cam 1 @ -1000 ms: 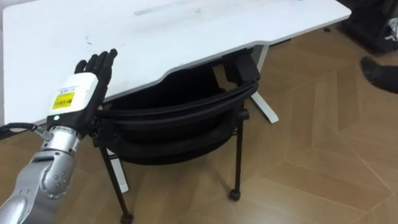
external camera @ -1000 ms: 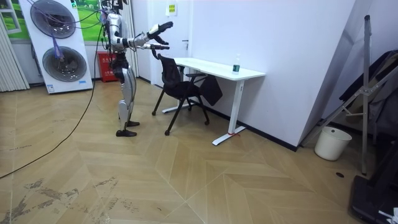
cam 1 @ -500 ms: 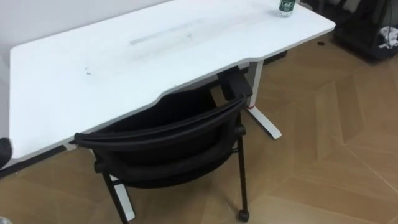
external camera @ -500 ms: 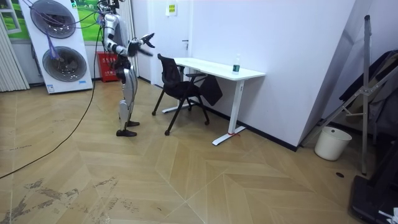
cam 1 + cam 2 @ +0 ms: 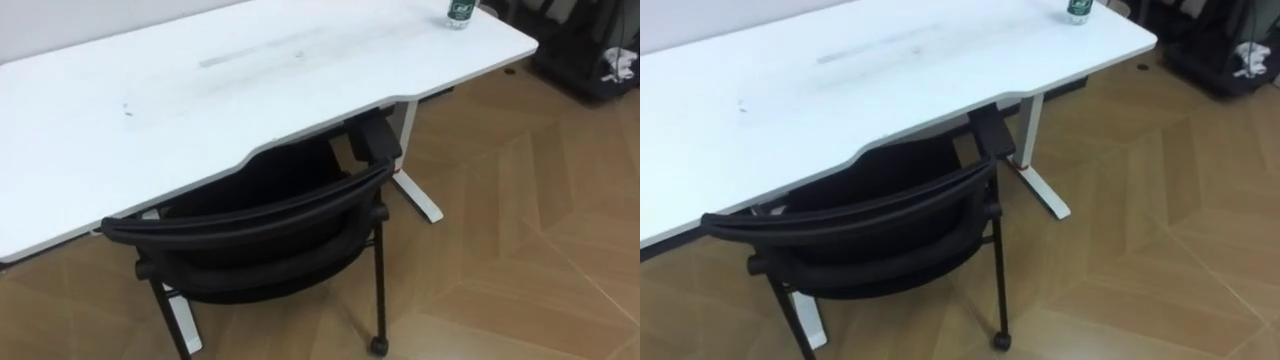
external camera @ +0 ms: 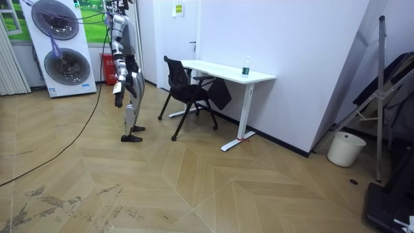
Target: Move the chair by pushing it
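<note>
— While hanging low beside the thigh in the room view, right hand [image 6: 118, 100] open; too small for reading whether holding anything; well apart from the chair [image 5: 250, 215].
— And where exactly, the chair?
— At the white desk [image 5: 200, 100]; seat partly under the curved front edge; backrest on the near side, just beside that edge; wheels on the wooden floor [image 5: 520, 250]; far off on the desk's right corner, a small bottle [image 5: 460, 12].
</note>
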Motion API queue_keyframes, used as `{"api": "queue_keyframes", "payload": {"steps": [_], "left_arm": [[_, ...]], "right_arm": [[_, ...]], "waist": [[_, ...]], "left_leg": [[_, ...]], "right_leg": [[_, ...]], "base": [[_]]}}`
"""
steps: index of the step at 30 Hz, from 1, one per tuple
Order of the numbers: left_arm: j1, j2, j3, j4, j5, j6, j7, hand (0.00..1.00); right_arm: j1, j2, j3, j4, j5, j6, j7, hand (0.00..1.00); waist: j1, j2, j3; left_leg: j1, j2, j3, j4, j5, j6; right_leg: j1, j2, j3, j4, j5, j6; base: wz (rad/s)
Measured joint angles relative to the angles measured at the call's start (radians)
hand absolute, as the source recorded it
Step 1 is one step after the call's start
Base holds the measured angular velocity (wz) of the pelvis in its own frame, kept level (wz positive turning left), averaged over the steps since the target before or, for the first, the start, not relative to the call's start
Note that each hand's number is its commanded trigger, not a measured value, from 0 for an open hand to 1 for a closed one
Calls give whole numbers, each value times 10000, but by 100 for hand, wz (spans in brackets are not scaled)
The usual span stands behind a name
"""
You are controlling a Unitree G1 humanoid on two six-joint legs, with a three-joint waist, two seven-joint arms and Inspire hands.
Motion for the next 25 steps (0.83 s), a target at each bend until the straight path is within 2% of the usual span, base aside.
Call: {"api": "queue_keyframes", "payload": {"steps": [3, 5, 8, 11, 16, 20, 25], "left_arm": [[-55, -63, -218, 845, -1, 270, -661, 0], [-306, -89, -612, 1446, -5, 599, -1109, 0], [-623, -98, -1445, 1746, -306, 962, -1773, 0], [-1062, -134, -1904, 1742, -394, 1140, -2395, 0], [-1583, -174, -2684, 1493, -365, 1131, -2991, 0], [-1917, -165, -3274, 1387, -279, 1042, -3182, 0], [-1934, -60, -3712, 1374, -187, 940, -3359, 0]], "right_arm": [[-211, 37, 360, 727, -14, 197, 786, 0], [-363, 49, 877, 1128, -16, 374, 1359, 0], [-436, 132, 1607, 1134, -20, 430, 1887, 0], [-622, 354, 1729, 1130, -114, 414, 2138, 0], [-734, 459, 2606, 1107, -485, 409, 2385, 0], [-910, 469, 3221, 1116, -925, 410, 2979, 0], [-902, 415, 3558, 1116, -939, 411, 3413, 0]], "waist": [[-110, 22, 1], [-165, 21, -1], [-184, 21, 2], [-222, 13, 6], [-344, 2, 10], [-404, -18, 9], [-439, -74, 17]], "left_leg": [[33, 2, 54, -2, -31, 1], [40, 2, 59, -2, -37, 3], [44, 6, 65, 14, -37, 4], [52, 5, 59, 27, -37, 4], [-23, -19, 76, 8, -39, 1], [-65, -58, 76, 6, -39, 0], [-54, -97, 67, 11, -38, 0]], "right_leg": [[10, 1, 53, -21, -16, 12], [16, -2, 44, -27, -18, 14], [66, 3, 40, -99, -6, 23], [91, 10, 28, -126, 0, 22], [1, 11, 45, -134, -1, 22], [-93, 26, 184, -138, -1, 22], [-103, 23, 271, -170, -1, 23]], "base": [[-4], [-2], [0], [0], [-1], [-10], [-5]]}}
